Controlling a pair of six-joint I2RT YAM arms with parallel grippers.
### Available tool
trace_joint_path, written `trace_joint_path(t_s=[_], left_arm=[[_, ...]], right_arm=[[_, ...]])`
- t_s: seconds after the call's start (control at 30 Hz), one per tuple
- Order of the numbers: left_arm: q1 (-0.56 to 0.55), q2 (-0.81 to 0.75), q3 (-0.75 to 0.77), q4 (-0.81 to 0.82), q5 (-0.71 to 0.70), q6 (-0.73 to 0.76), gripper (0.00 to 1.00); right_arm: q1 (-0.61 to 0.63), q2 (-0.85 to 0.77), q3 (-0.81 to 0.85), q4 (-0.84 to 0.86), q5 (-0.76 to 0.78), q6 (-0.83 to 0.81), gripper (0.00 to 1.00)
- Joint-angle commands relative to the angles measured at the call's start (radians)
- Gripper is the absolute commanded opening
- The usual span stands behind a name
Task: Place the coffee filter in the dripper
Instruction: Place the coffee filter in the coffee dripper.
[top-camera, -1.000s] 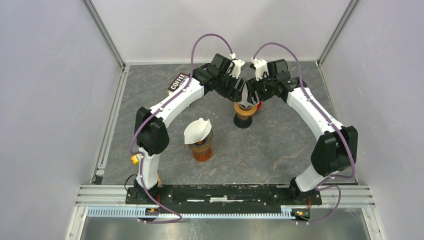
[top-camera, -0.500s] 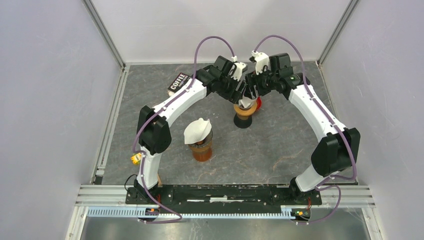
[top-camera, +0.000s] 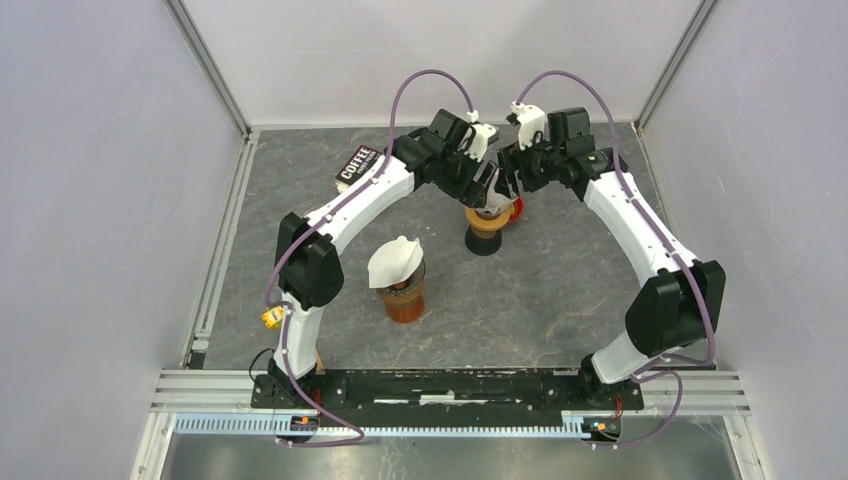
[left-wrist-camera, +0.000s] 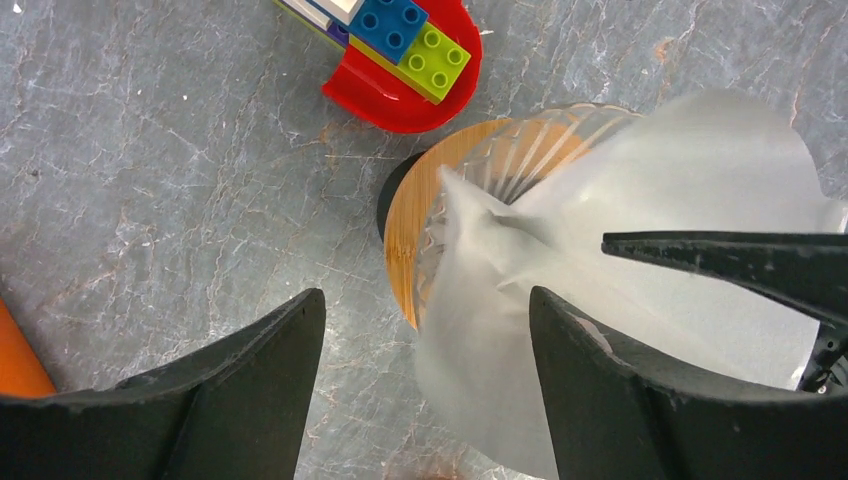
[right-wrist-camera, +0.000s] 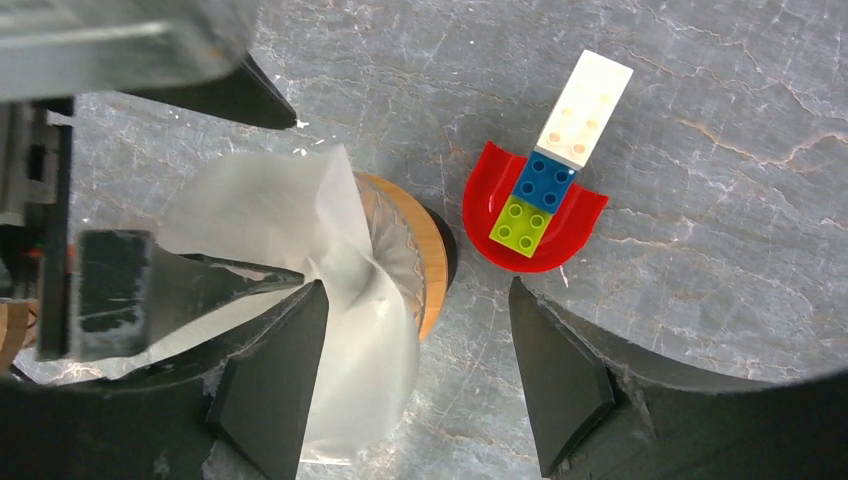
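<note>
One table (top-camera: 560, 290): grey, marbled.
Left gripper (left-wrist-camera: 425, 295): held wide open over the dripper (left-wrist-camera: 405, 235), nothing clamped; one finger is seen against the coffee filter (left-wrist-camera: 620, 200).
Right gripper (right-wrist-camera: 416, 284): spread wide opposite, nothing gripped.
Dripper: stood near the middle of the table.
Coffee filter: seated crumpled in the dripper, projecting above its rim.
Red dish (right-wrist-camera: 478, 205): set just beside the dripper, toy bricks (right-wrist-camera: 535, 195) laid on it.

bench (left-wrist-camera: 150, 200): grey, marbled with pale veins | coffee filter (left-wrist-camera: 690, 180): translucent white | dripper (left-wrist-camera: 530, 150): clear ribbed glass, tan wood-toned collar, black foot | dish (left-wrist-camera: 400, 95), top centre of left wrist view: red | bricks (right-wrist-camera: 545, 180) on it: white, blue, lime green | box (top-camera: 355, 163): black, white "COFFEE" lettering | cup (top-camera: 402, 300): amber | arms (top-camera: 360, 200): white, black joints | cables (top-camera: 428, 72): purple
</note>
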Motion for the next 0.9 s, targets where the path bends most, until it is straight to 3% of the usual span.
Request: trace_joint_path(t_s=[0.0, 0.87], left_arm=[[-0.009, -0.01, 0.063, -0.033, 0.009, 0.057, 0.82], [0.027, -0.029, 0.109, -0.033, 0.096, 0.004, 0.91]], right_arm=[[-0.008, -0.056, -0.027, 0.029, -0.02, -0.032, 0.73], [-0.01, -0.071, -0.089, 0.041, -0.031, -0.054, 0.72]])
